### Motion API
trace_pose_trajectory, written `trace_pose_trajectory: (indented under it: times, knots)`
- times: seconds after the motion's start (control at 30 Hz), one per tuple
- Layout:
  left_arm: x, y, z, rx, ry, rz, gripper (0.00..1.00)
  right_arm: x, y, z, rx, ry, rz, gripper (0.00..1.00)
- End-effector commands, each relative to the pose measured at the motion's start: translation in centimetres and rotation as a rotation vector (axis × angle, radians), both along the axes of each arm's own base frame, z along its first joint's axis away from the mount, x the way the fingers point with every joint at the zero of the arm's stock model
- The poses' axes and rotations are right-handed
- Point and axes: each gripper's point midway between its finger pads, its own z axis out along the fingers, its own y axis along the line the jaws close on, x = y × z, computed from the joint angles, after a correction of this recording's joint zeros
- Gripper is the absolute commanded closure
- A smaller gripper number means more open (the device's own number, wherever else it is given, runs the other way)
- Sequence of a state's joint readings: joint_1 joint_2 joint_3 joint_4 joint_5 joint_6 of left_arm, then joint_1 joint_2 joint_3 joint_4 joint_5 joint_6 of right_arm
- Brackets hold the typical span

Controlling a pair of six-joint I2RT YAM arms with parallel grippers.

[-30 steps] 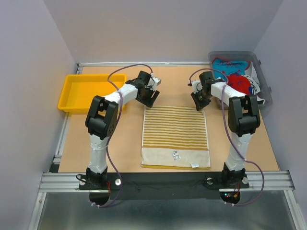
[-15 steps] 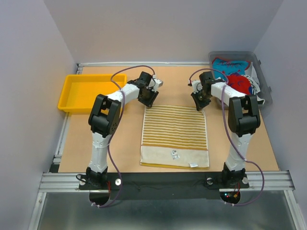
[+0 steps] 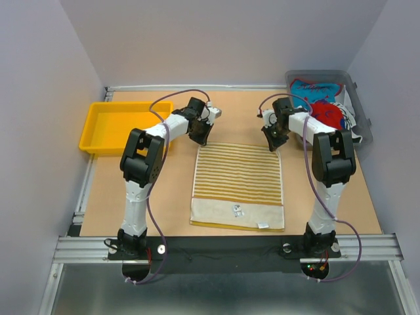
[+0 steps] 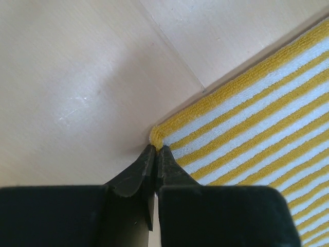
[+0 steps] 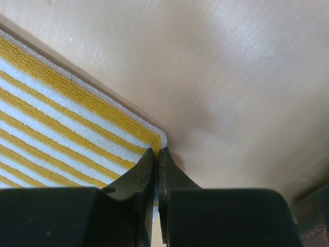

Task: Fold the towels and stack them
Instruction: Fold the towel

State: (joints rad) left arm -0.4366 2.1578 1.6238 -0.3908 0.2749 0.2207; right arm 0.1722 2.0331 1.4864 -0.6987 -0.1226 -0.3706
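With the yellow tray [image 3: 111, 128] sitting far left, the left gripper [image 4: 155, 150] is pinched narrow on the far-left corner of the yellow-cream striped towel [image 3: 239, 177], which lies flat mid-table. The right gripper [image 5: 157, 152] is likewise closed on the far-right corner. Other towels [image 3: 321, 108] are heaped in the grey bin [image 3: 357, 105], far right. Judgement: first fold in hand. Lift both corners together and level, keep the far edge taut, carry it toward the near hem, and lay edge on edge before letting go. Such thin bites may slip.

Yellow-striped towel [image 3: 239, 180] lies flat, unfolded — other towels [image 3: 325, 108] heaped far right.
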Motion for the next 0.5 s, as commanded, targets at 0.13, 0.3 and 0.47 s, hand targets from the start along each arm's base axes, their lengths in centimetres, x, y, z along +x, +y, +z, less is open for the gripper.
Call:
trace_pose_trajectory:
  times: [0.13,0.3,0.47]
  knots:
    - [3.1,2.4,3.9,0.083,-0.136,0.011,1.00,4.6,-1.6,3.2,-0.102,-0.136,-0.010,1.00]
    - [6.7,2.9,8.7,0.091,-0.332,0.053,1.00,8.7,-1.7,6.7,-0.123,-0.293,-0.023,1.00]
    - [8.3,3.6,12.6,0.072,-0.469,0.101,1.00,10.7,-1.5,9.3,-0.110,-0.414,-0.027,0.99]
